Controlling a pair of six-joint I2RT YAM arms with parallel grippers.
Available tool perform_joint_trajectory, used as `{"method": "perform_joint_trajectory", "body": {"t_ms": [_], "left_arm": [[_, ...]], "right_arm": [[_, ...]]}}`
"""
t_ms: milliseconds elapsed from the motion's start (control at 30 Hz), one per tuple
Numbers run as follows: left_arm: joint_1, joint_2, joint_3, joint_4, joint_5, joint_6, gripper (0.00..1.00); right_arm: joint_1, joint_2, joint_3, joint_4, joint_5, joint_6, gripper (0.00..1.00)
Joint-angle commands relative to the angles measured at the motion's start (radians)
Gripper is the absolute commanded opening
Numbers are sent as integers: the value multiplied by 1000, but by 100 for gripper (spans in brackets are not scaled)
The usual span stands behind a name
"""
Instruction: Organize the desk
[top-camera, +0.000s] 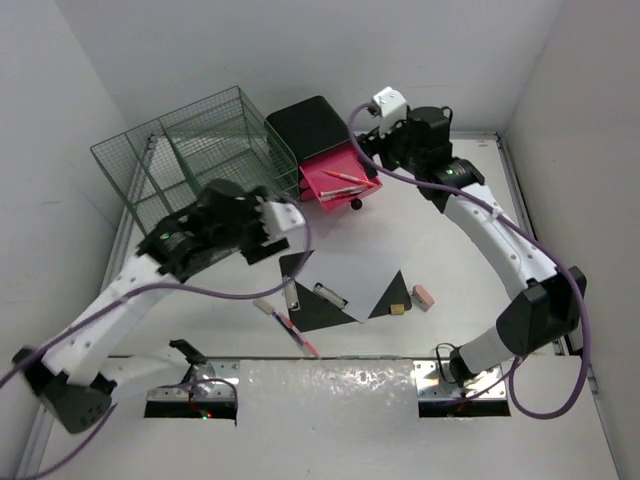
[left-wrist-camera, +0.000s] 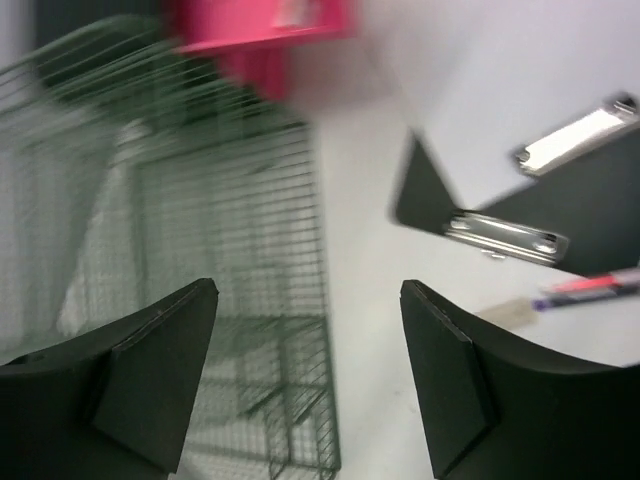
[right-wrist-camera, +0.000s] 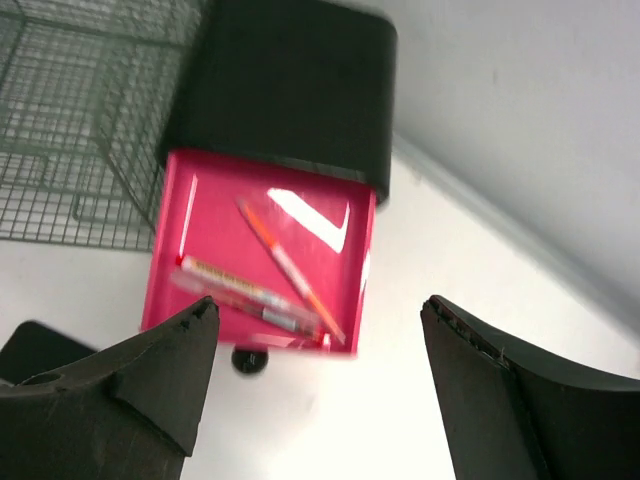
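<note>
Two grippers: left gripper (left-wrist-camera: 310, 290) and right gripper (right-wrist-camera: 322, 302) both spread wide, holding nothing.
Desk: desk (top-camera: 450, 250) lies flat beneath both; its longer side cannot be told.
Landmark: pink drawer (top-camera: 340, 182), open toward the near side, pens (right-wrist-camera: 285, 270) inside, right gripper above it.
Loose pen: loose pen (top-camera: 288, 328) lies well nearward-left of the drawer, diagonal, red tip nearward.
Nearer arm: left, probably.

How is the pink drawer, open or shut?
Open: the pink drawer sticks out of the black box, with pens lying inside.
</note>
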Motion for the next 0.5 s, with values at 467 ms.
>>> {"method": "perform_joint_trajectory", "body": {"t_ms": [467], "left_arm": [[-446, 410, -180, 94, 209, 156, 46]], "right_arm": [[-127, -249, -423, 154, -67, 205, 76]]}}
